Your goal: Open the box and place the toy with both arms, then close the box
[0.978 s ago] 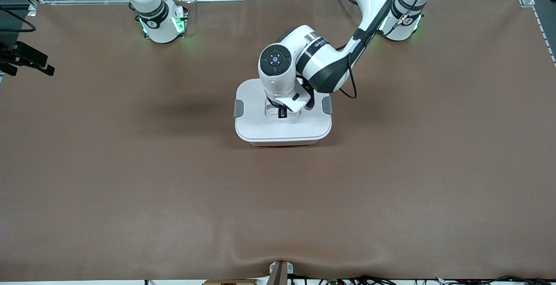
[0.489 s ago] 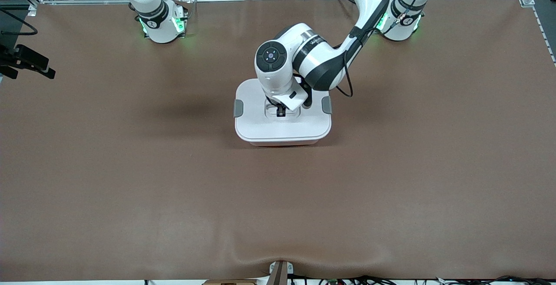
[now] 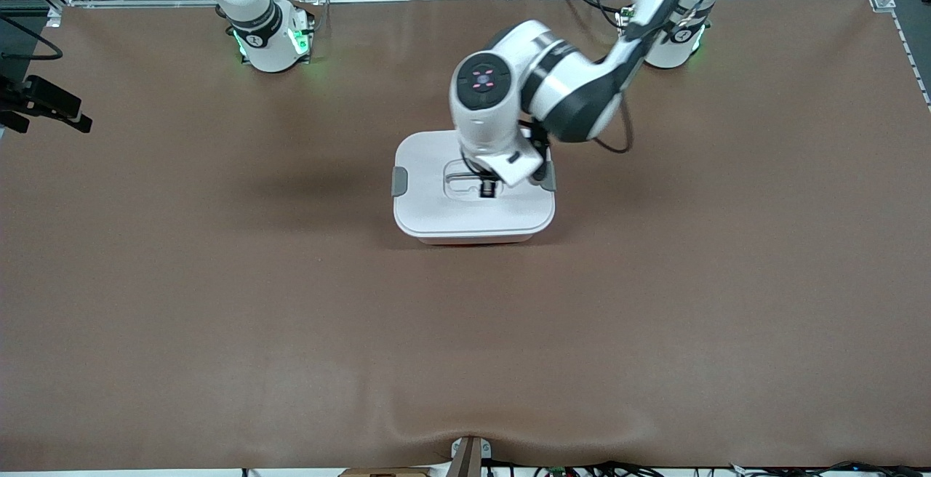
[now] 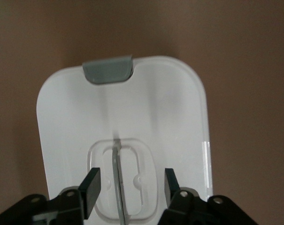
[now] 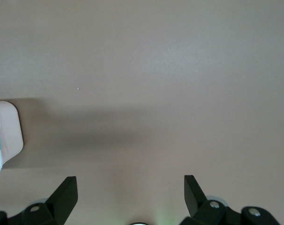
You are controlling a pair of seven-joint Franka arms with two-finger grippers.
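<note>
A: Where does the box sit?

B: The rounded-rectangular plastic box [image 3: 474, 193], white lid on a translucent pink base, sits mid-table between the two arm bases. Lid is on. Grey side clips show at both short ends, one toward the right arm's end [image 3: 399, 181] and one toward the left arm's end, partly under the wrist. No pink plush toy is visible anywhere on the brown table mat [image 3: 218, 302]; judged to be inside already, though that can't be confirmed.

A: Handle?

B: The clear recessed centre handle [image 4: 117, 180] runs along the box's long axis, clip to clip. In the left wrist view its thin bar lies between the fingers, lengthwise to them.

A: Left gripper?

B: The left gripper [image 4: 127, 183] hangs directly over the handle recess, jaws parted, one finger either side of the bar with a gap on both. It grips nothing.

A: Right gripper?

B: The right gripper [image 5: 131, 191] waits up by its base, over bare mat, jaws wide and empty. Its wrist view catches only a corner of the box.

A: So what does the next move depend on?

B: The box lies straight below the left gripper, which is clearly the nearer one. If the lid is seated, a straight lift clears it.
</note>
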